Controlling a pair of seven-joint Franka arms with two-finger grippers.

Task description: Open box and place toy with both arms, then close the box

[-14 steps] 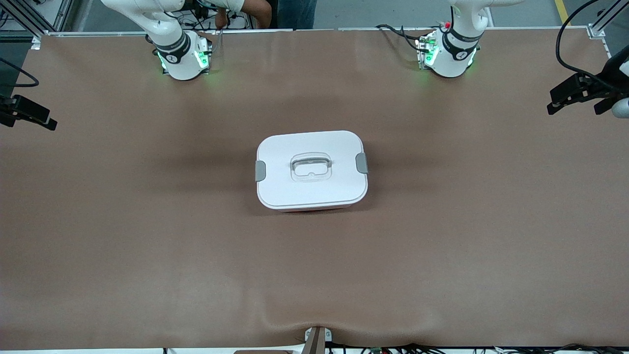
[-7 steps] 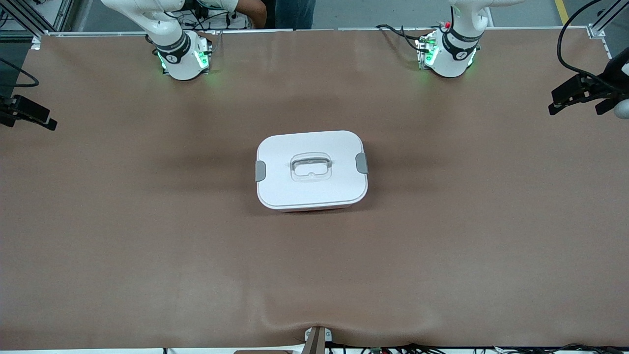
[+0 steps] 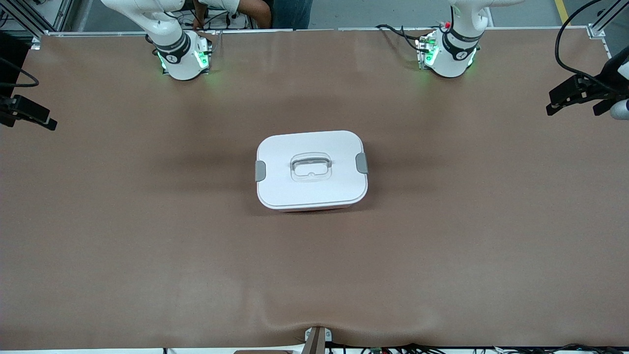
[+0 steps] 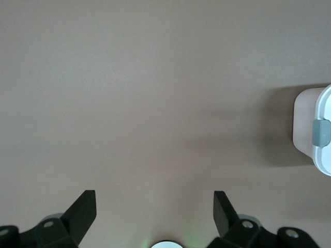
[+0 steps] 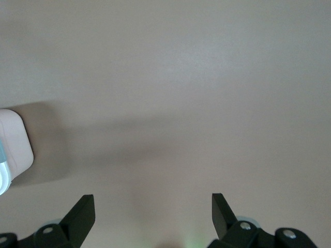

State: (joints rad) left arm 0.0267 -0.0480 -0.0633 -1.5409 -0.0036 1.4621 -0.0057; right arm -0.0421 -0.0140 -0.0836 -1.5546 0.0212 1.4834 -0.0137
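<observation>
One box (image 3: 311, 170) on the desk (image 3: 147, 236), about midway between the two arm ends, closed. One white lid (image 3: 295, 189) on top, seated flat. Two grey clips, one (image 3: 260, 170) toward the right arm's end and one (image 3: 362, 162) toward the left arm's end, both down against the lid's sides. One clear recessed handle (image 3: 310, 166) in the lid's middle. Thin strip of pink tub (image 3: 314, 210) showing under the lid's edge nearest the front camera.

No toy visible in any view; contents of the box hidden by the lid.

Two arms, both pulled back and waiting, with two green-lit bases: right base (image 3: 183, 58), left base (image 3: 448, 55). Both pincers seen in the front view and in the wrist views.

Left pincer (image 4: 154, 206) high over bare desk, both fingers spread wide, holding nothing; one finger (image 4: 81, 207) and the other (image 4: 223, 209) well apart. One corner of the box (image 4: 307, 129) with one grey clip (image 4: 321, 133) at the edge of that view, well apart from the fingers.

Right pincer (image 5: 152, 209) likewise over bare desk, spread wide, empty; fingers (image 5: 81, 211) far from each other. One corner of the box (image 5: 14, 147) at the edge of that view, not touched.

The two black pincers at the desk's ends, one (image 3: 27, 113) at the right arm's end, one (image 3: 577, 91) at the left arm's.
</observation>
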